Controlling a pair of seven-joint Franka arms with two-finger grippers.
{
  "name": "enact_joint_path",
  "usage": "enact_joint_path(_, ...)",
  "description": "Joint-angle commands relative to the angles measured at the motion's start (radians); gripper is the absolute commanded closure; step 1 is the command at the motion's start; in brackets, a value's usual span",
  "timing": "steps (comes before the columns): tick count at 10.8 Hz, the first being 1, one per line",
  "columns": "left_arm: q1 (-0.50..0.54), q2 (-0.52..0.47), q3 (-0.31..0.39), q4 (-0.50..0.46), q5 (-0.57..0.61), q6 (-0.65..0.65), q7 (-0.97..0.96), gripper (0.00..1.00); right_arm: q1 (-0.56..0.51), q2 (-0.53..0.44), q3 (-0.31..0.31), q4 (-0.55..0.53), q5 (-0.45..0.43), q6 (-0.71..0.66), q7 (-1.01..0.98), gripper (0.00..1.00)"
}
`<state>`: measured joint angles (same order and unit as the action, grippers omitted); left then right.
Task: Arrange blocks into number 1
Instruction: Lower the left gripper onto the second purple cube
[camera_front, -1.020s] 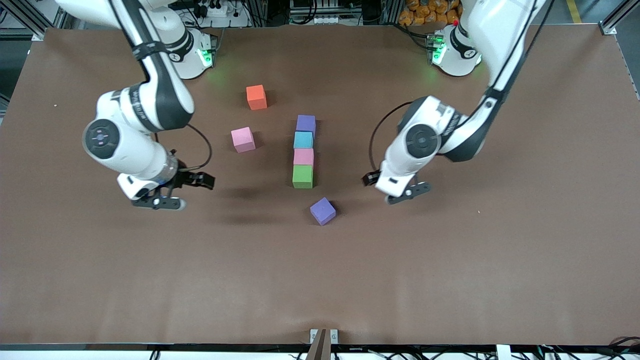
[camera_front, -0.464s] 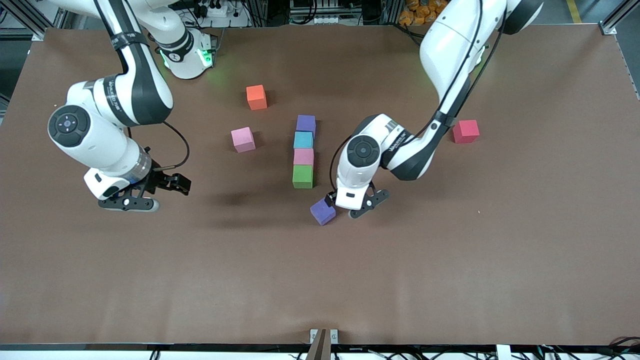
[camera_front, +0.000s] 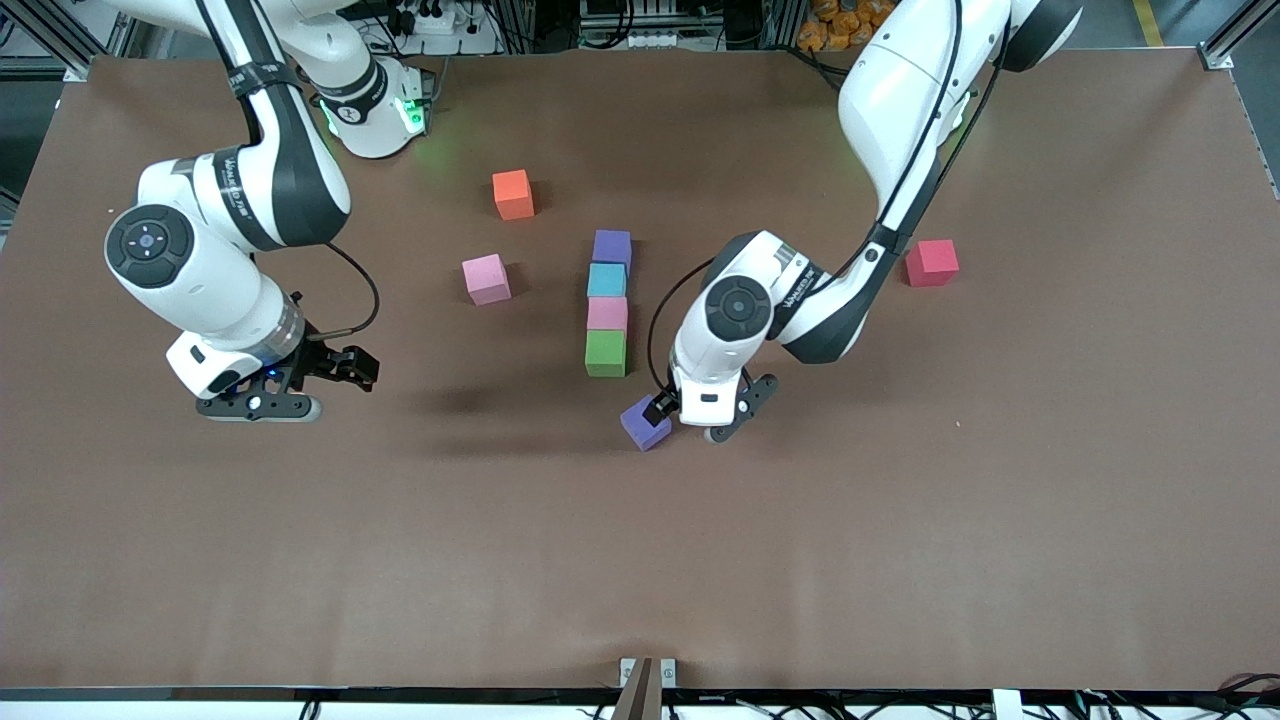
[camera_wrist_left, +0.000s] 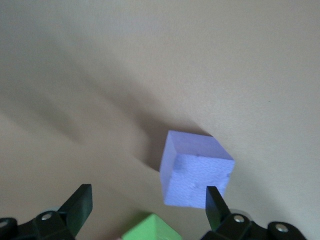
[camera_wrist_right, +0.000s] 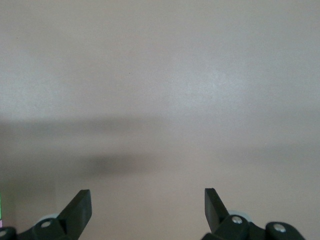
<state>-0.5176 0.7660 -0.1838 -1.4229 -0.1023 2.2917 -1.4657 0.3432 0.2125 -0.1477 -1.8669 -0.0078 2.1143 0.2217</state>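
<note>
Column: 4 small matte cubes stand in a touching line on the brown table (camera_front: 1000, 500); farthest from the front camera the purple cube of the column (camera_front: 611, 246), then the blue cube (camera_front: 606, 280), the pink cube of the column (camera_front: 607, 313) and the green cube (camera_front: 605, 353), nearest
Loose purple cube (camera_front: 643, 426): nearer the camera than the green cube, apart from it and turned askew; in the left wrist view (camera_wrist_left: 196, 170) a corner of the green cube shows close by
Left gripper (camera_front: 712, 412): well above the table, over the edge of the loose purple cube, fingers spread wide, nothing between them; 1 finger (camera_wrist_left: 216, 205) stands before the cube's corner
Right gripper (camera_front: 300, 390): waits over bare table toward the right arm's end, fingers spread, holding nothing
Other cubes: a loose pink cube (camera_front: 486, 279) and an orange cube (camera_front: 513, 194) lie toward the right arm's end of the column; a red cube (camera_front: 931, 263) lies well apart toward the left arm's end, beside the left forearm
</note>
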Motion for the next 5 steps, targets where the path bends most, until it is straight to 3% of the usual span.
enact_joint_path(1,0.004,0.025,0.004,0.015,-0.199,0.046,-0.059,0.00,-0.007,-0.005,0.008,0.003,-0.021,0.001,-0.005,0.00)
enact_joint_path(5,0.065,0.071,0.003,0.015,-0.537,0.161,-0.088,0.00,-0.015,0.001,0.008,0.003,-0.018,0.018,0.011,0.00)
